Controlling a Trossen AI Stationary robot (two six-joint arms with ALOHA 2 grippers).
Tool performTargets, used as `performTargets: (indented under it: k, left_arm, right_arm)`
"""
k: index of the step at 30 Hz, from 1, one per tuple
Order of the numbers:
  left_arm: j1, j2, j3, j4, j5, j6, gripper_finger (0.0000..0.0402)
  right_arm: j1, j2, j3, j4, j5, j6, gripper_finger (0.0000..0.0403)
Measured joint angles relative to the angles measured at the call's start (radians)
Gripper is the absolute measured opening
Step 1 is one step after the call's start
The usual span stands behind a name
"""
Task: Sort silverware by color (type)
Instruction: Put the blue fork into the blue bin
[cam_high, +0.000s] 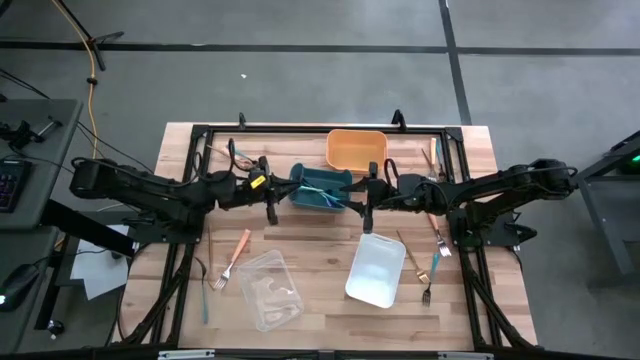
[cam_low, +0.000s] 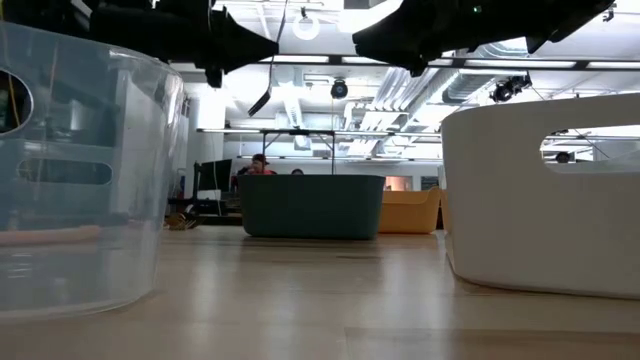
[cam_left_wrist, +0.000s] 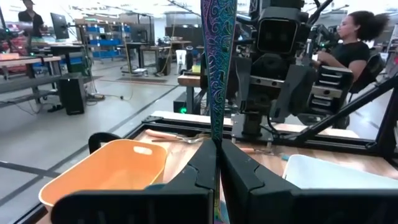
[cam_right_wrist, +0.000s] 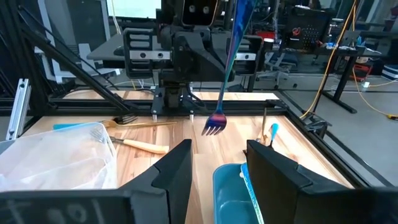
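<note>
Between the left fingers: one fork (cam_right_wrist: 225, 68) with a rainbow blue-purple patterned handle, pinched tight and hanging tines down, seen from the right wrist view.
Left gripper (cam_left_wrist: 217, 152): clamped on the fork handle, held above the table just beside the teal bin (cam_high: 320, 187).
Right gripper (cam_right_wrist: 217, 163): fingers apart, holding nothing, just across the teal bin from the left gripper and facing it.
Inside the teal bin: at least one teal-handled piece (cam_right_wrist: 249, 183); the count cannot be told.
Bins, counted: four — one teal between the two grippers, one orange bin (cam_high: 356, 149) beyond it, one white bin (cam_high: 375, 271) near the right gripper, one clear bin (cam_high: 268, 290) near the left gripper.
Beside the clear bin: one orange-handled fork (cam_high: 233, 259) and one teal-handled piece (cam_high: 206, 298), both flat on the table (cam_high: 320, 280).
Beside the white bin: one gold fork (cam_high: 411, 257), one teal-handled fork (cam_high: 428, 281) and one orange-handled fork (cam_high: 438, 236).
Behind the right arm, by the table edge: one more orange-handled piece (cam_high: 433, 156).
Behind the left arm: a gold piece, kind unclear.
Writing: none readable.
Room beyond: a seated person (cam_left_wrist: 348, 46) behind the right arm.
</note>
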Motion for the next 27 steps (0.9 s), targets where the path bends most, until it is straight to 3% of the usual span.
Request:
performTargets:
  k: [14,20,27]
  left_arm:
    - [0.052,0.001,0.018,-0.029,0.004,0.011,0.0001]
    - [0.166,0.04,0.214,-0.415,0.122,0.067,0.0001]
    - [0.197,0.217,0.411,-0.725,0.168,0.389,0.0001]
  right_arm:
    - [0.0,0.0,0.0,0.0,0.034,-0.01,0.0146]
    - [0.0,0.0,0.0,0.002,0.055,-0.025,0.0146]
    - [0.0,0.0,0.0,0.002,0.055,-0.029,0.0146]
